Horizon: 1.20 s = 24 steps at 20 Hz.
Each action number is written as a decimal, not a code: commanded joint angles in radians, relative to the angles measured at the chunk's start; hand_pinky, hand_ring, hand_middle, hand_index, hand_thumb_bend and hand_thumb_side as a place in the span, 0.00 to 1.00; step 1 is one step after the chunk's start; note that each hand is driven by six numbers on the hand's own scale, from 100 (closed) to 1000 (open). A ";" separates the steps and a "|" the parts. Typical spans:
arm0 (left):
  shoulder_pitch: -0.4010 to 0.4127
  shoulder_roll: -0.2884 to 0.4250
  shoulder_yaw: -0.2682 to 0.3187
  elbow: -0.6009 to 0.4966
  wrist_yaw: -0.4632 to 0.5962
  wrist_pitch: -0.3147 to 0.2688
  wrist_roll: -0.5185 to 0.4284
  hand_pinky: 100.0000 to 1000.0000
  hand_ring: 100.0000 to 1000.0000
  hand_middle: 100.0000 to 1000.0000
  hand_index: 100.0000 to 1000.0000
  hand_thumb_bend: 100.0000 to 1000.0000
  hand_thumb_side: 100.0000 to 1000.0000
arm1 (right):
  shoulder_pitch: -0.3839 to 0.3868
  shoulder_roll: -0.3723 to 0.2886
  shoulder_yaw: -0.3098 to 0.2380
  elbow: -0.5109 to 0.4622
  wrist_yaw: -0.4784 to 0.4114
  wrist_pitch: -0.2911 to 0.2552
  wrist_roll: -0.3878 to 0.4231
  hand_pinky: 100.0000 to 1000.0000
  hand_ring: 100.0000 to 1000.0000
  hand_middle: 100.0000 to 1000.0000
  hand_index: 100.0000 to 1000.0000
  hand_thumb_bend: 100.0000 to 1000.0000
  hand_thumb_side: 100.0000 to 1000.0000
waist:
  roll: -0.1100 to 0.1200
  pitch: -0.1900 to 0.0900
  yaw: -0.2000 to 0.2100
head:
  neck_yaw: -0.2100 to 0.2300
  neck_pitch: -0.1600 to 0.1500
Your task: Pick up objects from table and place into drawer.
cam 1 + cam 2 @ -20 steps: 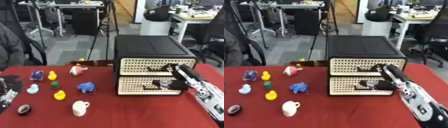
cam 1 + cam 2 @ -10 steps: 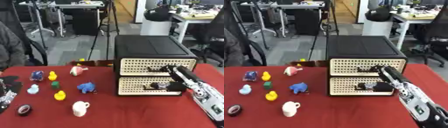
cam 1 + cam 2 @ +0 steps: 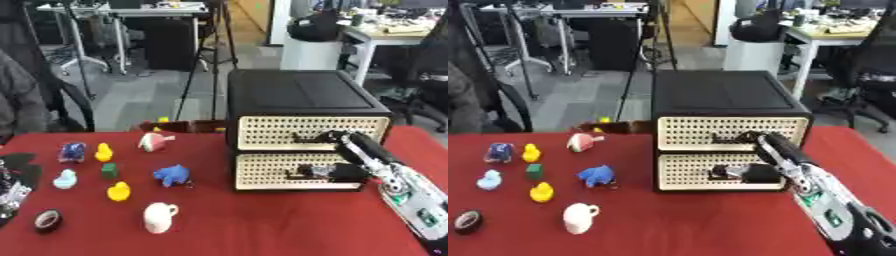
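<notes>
A black cabinet [image 3: 297, 95] stands on the red table [image 3: 262, 225] with two beige perforated drawers, the upper drawer [image 3: 271, 132] and the lower drawer [image 3: 262, 172], both closed. My right hand [image 3: 339, 172] reaches in from the lower right and its fingers curl on the lower drawer's dark handle. Left of the cabinet lie small toys: a pink and white toy [image 3: 154, 141], a blue elephant [image 3: 171, 174], two yellow ducks [image 3: 104, 152] [image 3: 118, 191], a green cube [image 3: 109, 171], a pale blue duck [image 3: 65, 178], a dark blue toy [image 3: 72, 151] and a white mug [image 3: 158, 217]. My left hand [image 3: 9, 185] rests open at the left edge.
A black tape roll [image 3: 47, 220] lies near the front left corner. A seated person shows at the far left behind the table. Office chairs, desks and a tripod stand beyond the table's far edge.
My right hand has sunk slightly onto the lower drawer's handle. The drawers and the toys have not moved.
</notes>
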<state>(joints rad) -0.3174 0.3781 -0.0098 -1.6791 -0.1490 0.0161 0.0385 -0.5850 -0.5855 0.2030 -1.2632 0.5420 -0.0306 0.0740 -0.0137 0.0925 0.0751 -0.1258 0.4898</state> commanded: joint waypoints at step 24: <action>-0.012 0.020 0.006 -0.017 0.002 0.000 0.001 0.52 0.42 0.49 0.72 0.60 0.73 | 0.094 -0.031 0.007 -0.235 0.030 -0.003 -0.002 0.00 0.00 0.05 0.53 0.77 0.74 | -0.013 -0.010 -0.021 | 0.005 0.000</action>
<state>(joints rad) -0.3175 0.3781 -0.0096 -1.6790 -0.1490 0.0163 0.0386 -0.4784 -0.5905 0.2095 -1.4562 0.5662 -0.0330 0.0703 -0.0266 0.0957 0.0550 -0.1240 0.4901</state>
